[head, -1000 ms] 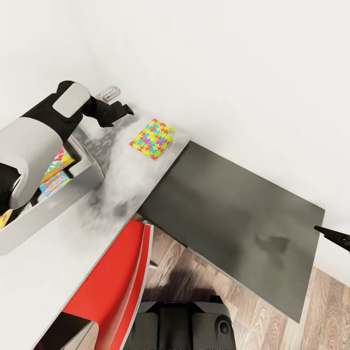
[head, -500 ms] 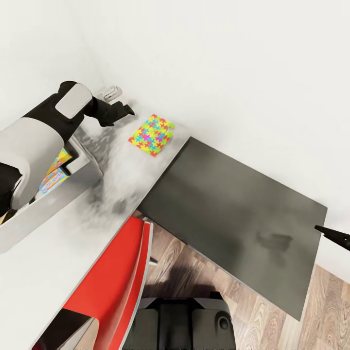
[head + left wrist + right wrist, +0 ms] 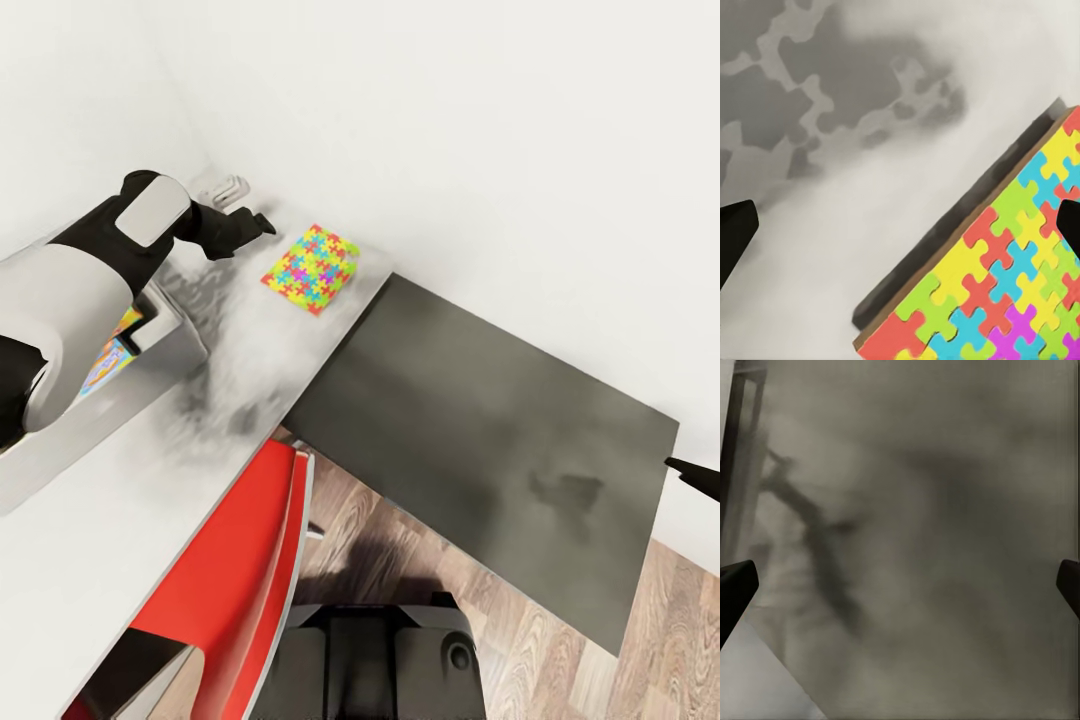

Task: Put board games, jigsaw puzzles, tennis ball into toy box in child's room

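Note:
One jigsaw puzzle (image 3: 311,268) lies flat on the table (image 3: 120,520) near the wall corner, a thin square of yellow, pink, green and blue pieces. My left gripper (image 3: 262,222) hovers just beside its far-left edge, open and empty. In the left wrist view the puzzle (image 3: 1005,292) lies under the open gripper (image 3: 900,229), partly between the fingertips. The grey toy box (image 3: 170,345) stands at the left with a colourful board game (image 3: 112,345) inside, mostly hidden by my left arm. My right gripper (image 3: 695,478) hangs open past the dark wing's right end.
The table's dark grey wing (image 3: 480,430) stretches to the right, and the right wrist view looks down on its surface (image 3: 915,532). A red chair (image 3: 230,570) stands close under the table edge. White walls close the corner behind the puzzle. Wooden floor (image 3: 560,640) lies below.
The whole head view has shifted a little. My left gripper now stands closer to the puzzle. The right gripper's tip has slid toward the picture's right edge.

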